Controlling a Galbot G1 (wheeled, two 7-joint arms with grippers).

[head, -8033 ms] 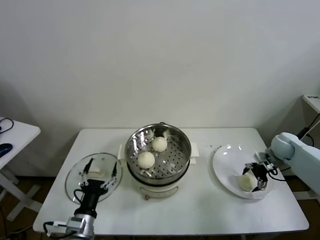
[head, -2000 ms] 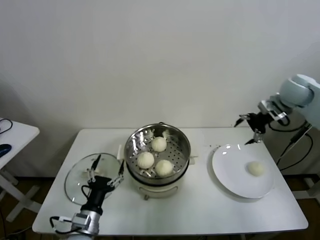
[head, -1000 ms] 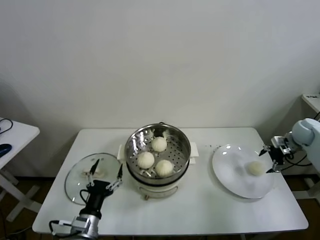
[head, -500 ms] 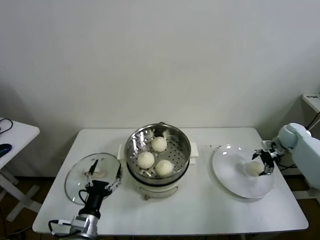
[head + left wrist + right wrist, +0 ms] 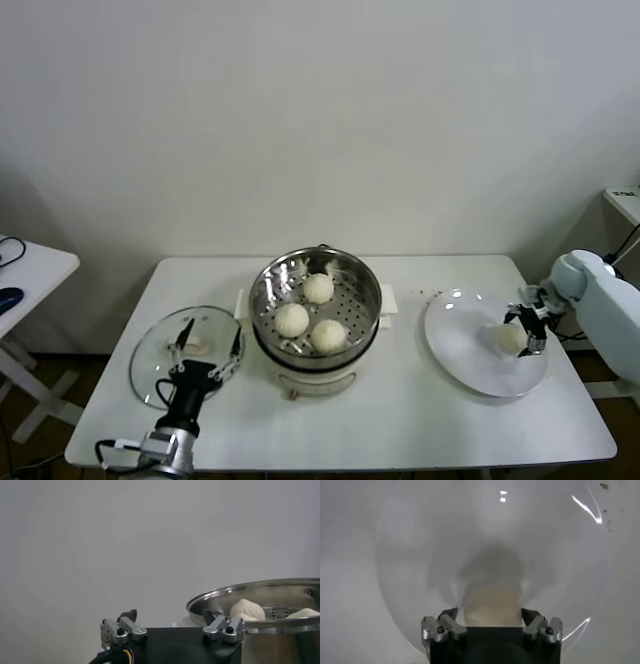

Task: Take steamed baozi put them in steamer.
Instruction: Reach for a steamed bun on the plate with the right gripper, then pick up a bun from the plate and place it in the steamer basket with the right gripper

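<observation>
Right gripper [image 5: 522,330] is down over the white plate [image 5: 455,345] at the table's [image 5: 400,420] right side, fingers [image 5: 448,616] spread wide either side of the last bun [image 5: 507,338], straddling it without a closed grip. That bun sits on the plate's right half. Three buns [image 5: 318,289] lie in the steamer [image 5: 315,300] at the table's middle. Left gripper [image 5: 205,352] waits near the front left edge, fingers apart and holding nothing, over the glass lid [image 5: 150,365] just beside the steamer.
</observation>
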